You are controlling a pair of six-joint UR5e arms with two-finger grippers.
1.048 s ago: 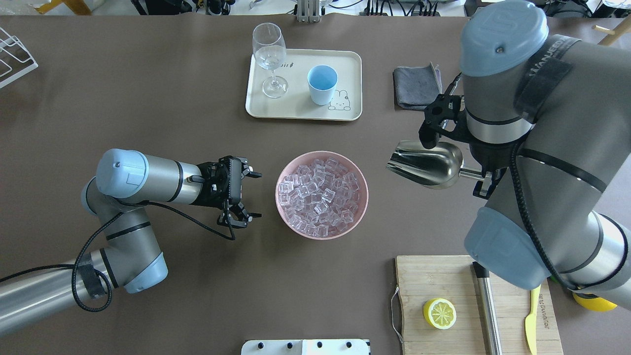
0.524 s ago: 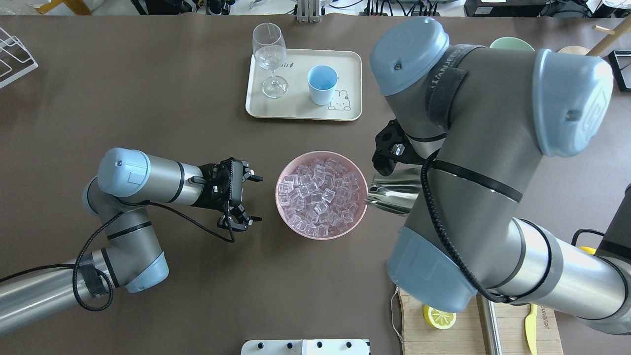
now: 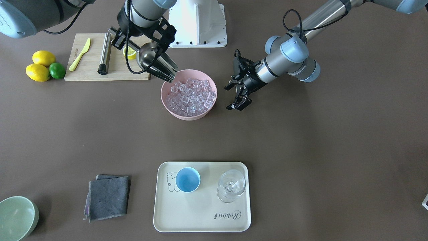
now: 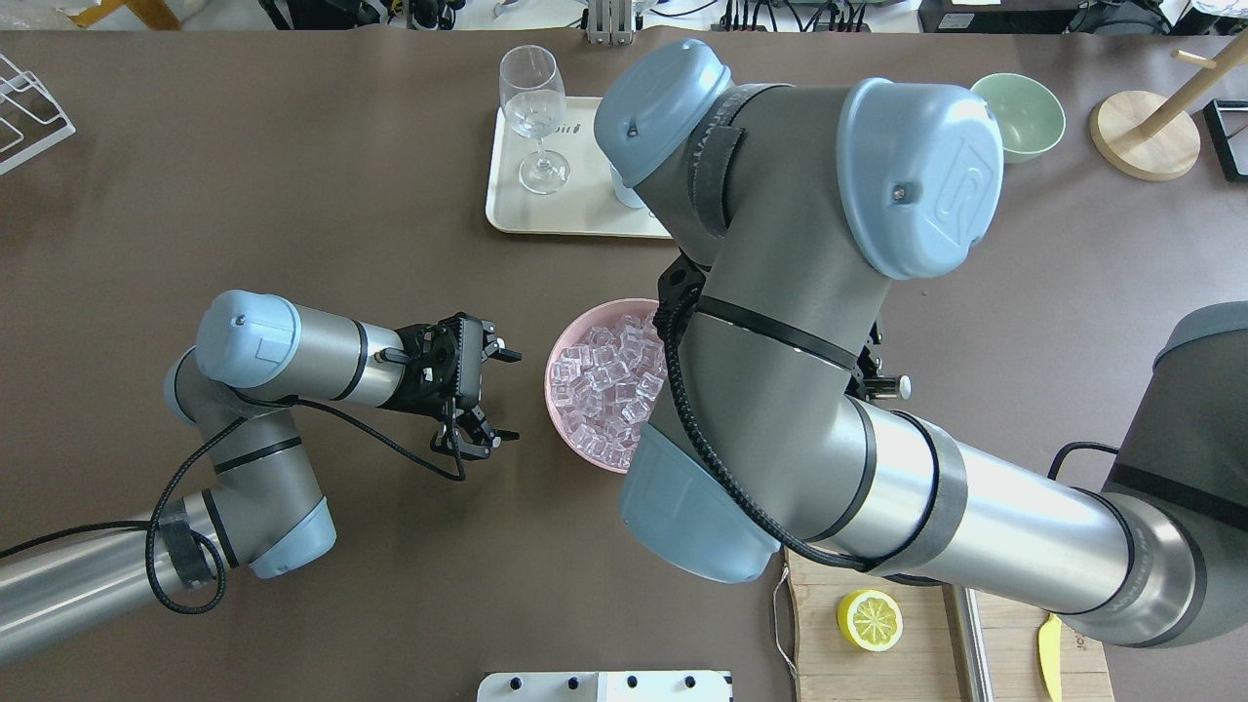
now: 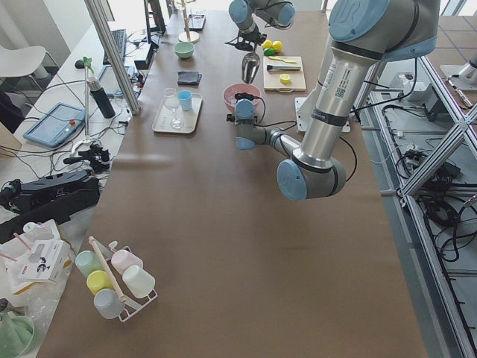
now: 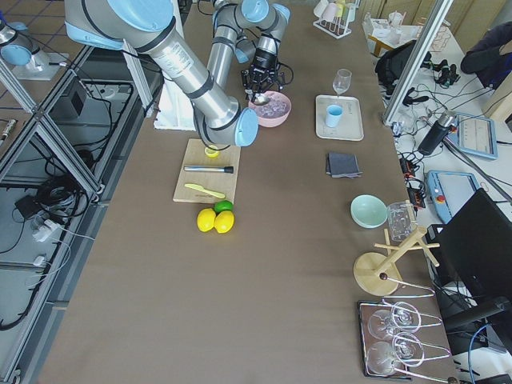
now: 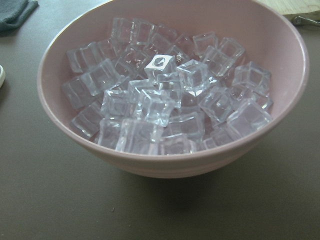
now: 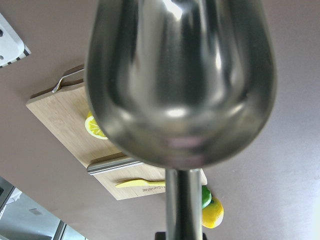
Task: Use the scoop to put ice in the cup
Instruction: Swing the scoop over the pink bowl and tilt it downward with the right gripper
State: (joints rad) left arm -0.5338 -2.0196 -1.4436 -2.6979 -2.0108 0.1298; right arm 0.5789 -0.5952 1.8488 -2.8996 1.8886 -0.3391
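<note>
Steel gleamed at the edge of the pink bowl (image 3: pixel 189 117), where the scoop (image 3: pixel 157 65) hung tilted with its mouth angled down and its front lip over the rim on the robot's right side. The right gripper (image 3: pixel 131 43) was clamped on the thin handle, above the near end of the cutting board (image 3: pixel 83 72). Whether the lip touched the ice (image 3: pixel 190 93) could not be told, nor whether anything lay inside the trough. The clear cubes were heaped in the bowl, filling it partway, as the left wrist view showed at close range. On the bowl's other side the left gripper (image 4: pixel 509 397) hovered just beside it, fingers spread wide and holding nothing, pointed at the bowl's wall. The cup (image 3: pixel 188 179) stood upright on the cream tray (image 3: pixel 200 227), well apart from the bowl across the table (image 3: pixel 301 150), next to a stemmed glass (image 3: pixel 231 190). No cubes showed inside the cup.
</note>
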